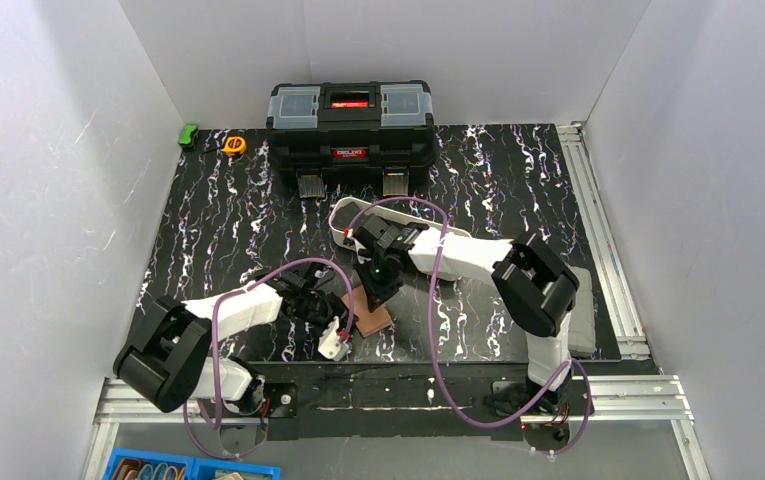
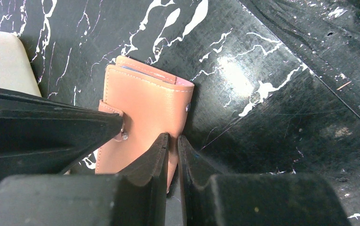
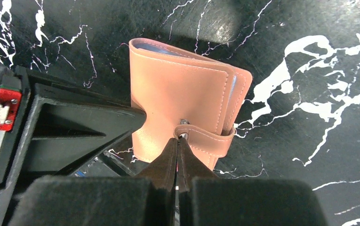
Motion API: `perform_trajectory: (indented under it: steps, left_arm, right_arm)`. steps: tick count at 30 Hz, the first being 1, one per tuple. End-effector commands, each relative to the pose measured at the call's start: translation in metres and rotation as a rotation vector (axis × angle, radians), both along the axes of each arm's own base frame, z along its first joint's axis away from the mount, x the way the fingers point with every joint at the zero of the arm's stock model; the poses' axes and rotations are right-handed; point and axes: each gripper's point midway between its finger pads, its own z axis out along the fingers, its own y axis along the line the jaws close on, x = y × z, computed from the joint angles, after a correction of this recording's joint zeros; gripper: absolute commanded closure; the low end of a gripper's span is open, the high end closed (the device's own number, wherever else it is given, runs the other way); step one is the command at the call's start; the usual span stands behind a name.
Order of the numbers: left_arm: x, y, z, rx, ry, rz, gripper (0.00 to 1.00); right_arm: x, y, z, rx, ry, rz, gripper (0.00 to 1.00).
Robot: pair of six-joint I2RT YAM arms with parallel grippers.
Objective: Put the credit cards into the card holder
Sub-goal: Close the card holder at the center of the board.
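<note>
- tan-pink leather folding card holder (image 1: 372, 322) lies closed on the black white-veined table (image 1: 518, 180), between both arms
- left gripper (image 2: 172, 147) pinching its edge
- right gripper (image 3: 177, 141) clenched tight, tips at the snap tab (image 3: 211, 141)

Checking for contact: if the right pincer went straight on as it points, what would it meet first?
The snap tab of the card holder. The shut right pincer has its tips right at the tab, possibly already touching; depth is unclear.
</note>
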Motion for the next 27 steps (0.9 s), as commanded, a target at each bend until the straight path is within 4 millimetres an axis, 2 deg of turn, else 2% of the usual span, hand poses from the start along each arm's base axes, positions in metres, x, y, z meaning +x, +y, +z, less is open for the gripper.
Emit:
perform_trajectory:
  steps: [1, 9, 27]
  left_arm:
    - [-0.031, 0.008, -0.009, 0.015, 0.122, -0.017, 0.92]
    - [-0.032, 0.009, -0.010, 0.013, 0.121, -0.018, 0.93]
    - [-0.033, 0.008, -0.010, 0.009, 0.125, -0.018, 0.95]
  right_arm:
    - [0.003, 0.015, 0.010, 0.048, -0.011, 0.037, 0.99]
    - [0.013, 0.013, 0.008, 0.031, -0.042, 0.021, 0.99]
    - [0.012, 0.018, 0.002, 0.036, -0.004, 0.023, 0.99]
